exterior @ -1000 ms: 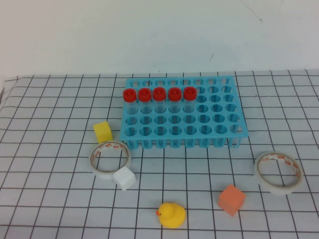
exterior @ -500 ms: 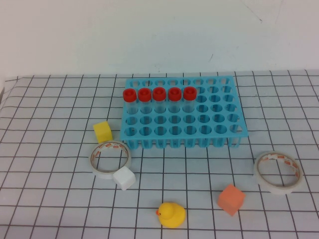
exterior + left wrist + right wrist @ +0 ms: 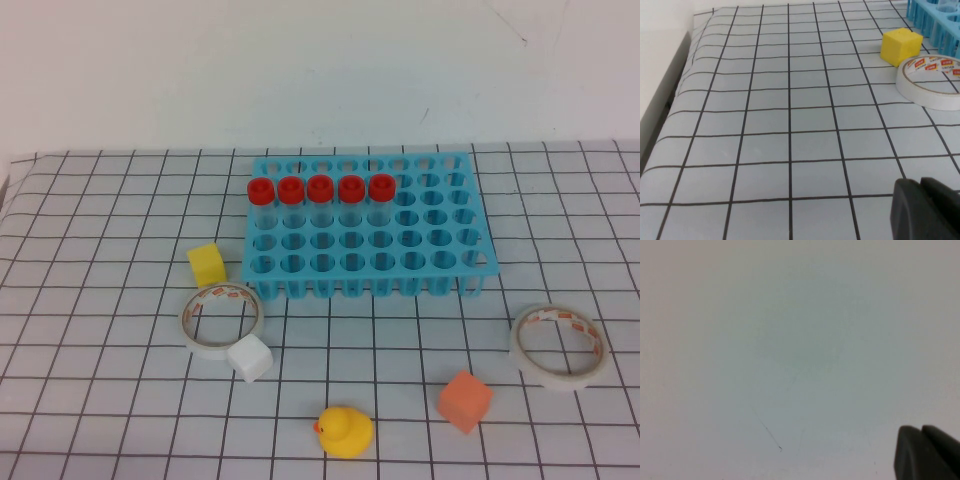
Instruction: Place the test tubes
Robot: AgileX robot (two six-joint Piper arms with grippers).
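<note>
Tubes [image 3: 320,190] racked; left end effector [image 3: 921,184] low, right [image 3: 921,430] wall-facing

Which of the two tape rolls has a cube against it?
The left tape roll, white cube at its near rim; the right tape roll lies alone. Left gripper shut over the table's left side; right gripper shut, facing a blank surface.

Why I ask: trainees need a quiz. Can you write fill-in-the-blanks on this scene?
The blue rack holds ___ red-capped test tubes.
The cube beside the rack's left end is ___.
The left end effector, above the grid mat, and the right end effector, facing a plain white surface, are both ___.
Missing: five; yellow; shut.
</note>
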